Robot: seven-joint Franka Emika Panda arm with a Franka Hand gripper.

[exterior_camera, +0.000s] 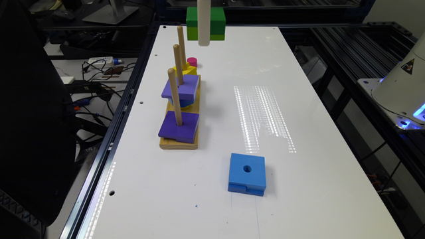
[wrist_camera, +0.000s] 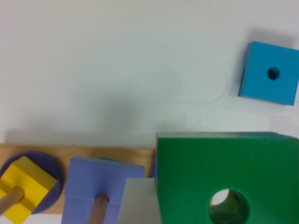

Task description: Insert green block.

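Where cables clutter, white table point(exterior_camera: 298, 186)

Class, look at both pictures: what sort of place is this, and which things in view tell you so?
Probably a robotics lab. A white worktable sits in a black metal frame, a white robot base stands at the exterior view's right, and cables and a power strip lie on the floor beside it.

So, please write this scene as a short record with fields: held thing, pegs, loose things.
held thing: green block, lifted high above the table's far end, white gripper in front of it
peg base: wooden base with three upright pegs
near peg: purple block
middle peg: lilac block over a blue piece
far peg: yellow block
loose things: blue block flat on the table; pink cylinder behind the base
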